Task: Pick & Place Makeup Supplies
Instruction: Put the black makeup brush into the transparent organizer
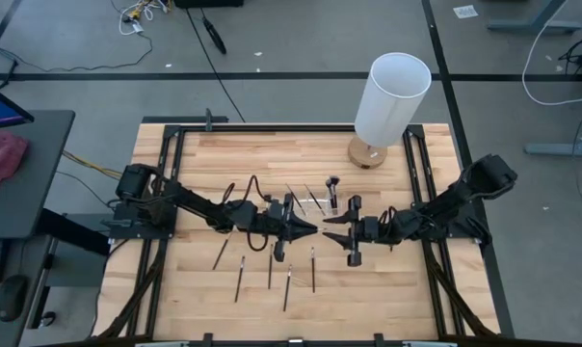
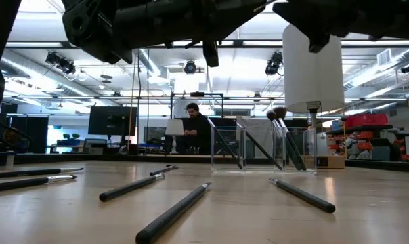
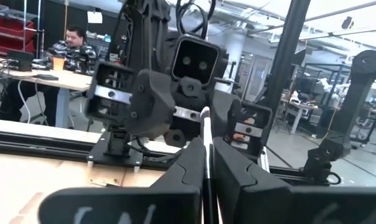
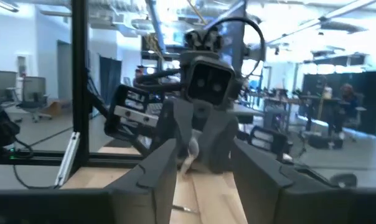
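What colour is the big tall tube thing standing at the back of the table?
White. The tall cylinder lamp on its round wooden base shows best in the high view.

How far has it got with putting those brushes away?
Done: a few brushes already stand in the clear holder. In hand: the left gripper is shut on one brush, held up facing the open right gripper at mid-table. Left: about five brushes lie on the table in front of the arms.
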`<state>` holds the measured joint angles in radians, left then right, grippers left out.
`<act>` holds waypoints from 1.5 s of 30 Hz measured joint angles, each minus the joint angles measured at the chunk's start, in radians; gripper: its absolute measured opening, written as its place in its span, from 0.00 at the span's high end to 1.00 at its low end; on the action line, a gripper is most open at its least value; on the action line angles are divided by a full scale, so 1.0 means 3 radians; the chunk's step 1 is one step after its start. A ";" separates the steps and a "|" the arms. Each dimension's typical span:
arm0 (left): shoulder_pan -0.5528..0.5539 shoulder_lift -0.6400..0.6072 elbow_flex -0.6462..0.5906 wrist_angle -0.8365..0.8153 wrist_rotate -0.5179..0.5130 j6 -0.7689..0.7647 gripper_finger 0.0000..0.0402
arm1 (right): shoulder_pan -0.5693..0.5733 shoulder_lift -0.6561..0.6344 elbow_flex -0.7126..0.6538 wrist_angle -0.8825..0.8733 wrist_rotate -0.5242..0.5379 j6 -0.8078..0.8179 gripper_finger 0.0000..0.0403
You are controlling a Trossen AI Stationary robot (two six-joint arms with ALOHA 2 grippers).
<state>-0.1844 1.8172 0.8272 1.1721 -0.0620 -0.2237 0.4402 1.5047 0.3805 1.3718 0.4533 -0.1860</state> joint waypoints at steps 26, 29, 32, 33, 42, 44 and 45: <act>0.0003 0.0005 -0.0005 -0.0090 -0.0016 0.0090 0.87 | -0.0054 -0.0072 0.0197 -0.0693 -0.0120 0.0174 0.98; 0.0032 -0.0031 -0.0005 -0.0244 -0.0038 0.0131 0.78 | -0.0024 -0.0264 0.0196 -0.1197 0.0007 0.0344 0.99; 0.0059 -0.0190 0.0005 -0.0615 -0.0057 0.0151 0.68 | -0.0001 -0.0567 0.0197 -0.1773 0.0139 0.0577 0.99; 0.0064 -0.0252 0.0004 -0.0790 -0.0094 0.0174 0.64 | -0.0001 -0.0678 0.0231 -0.2025 0.0208 0.0674 0.99; -0.0172 -0.0968 0.0000 -0.2620 -0.1388 0.0342 0.53 | -0.0032 -0.1116 0.1048 -0.4454 0.0370 0.1186 0.99; -0.0273 -0.1032 0.0001 -0.2894 -0.1674 0.0306 0.53 | -0.0075 -0.1109 0.1309 -0.4935 0.0373 0.1240 0.99; -0.0324 -0.1049 0.0000 -0.3033 -0.1805 0.0250 0.53 | -0.0104 -0.1092 0.1452 -0.5142 0.0372 0.1272 0.99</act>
<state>-0.2818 1.5025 0.8273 0.2621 -0.6035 -0.1488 0.4089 1.1770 0.8160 -0.1707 0.5650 0.1955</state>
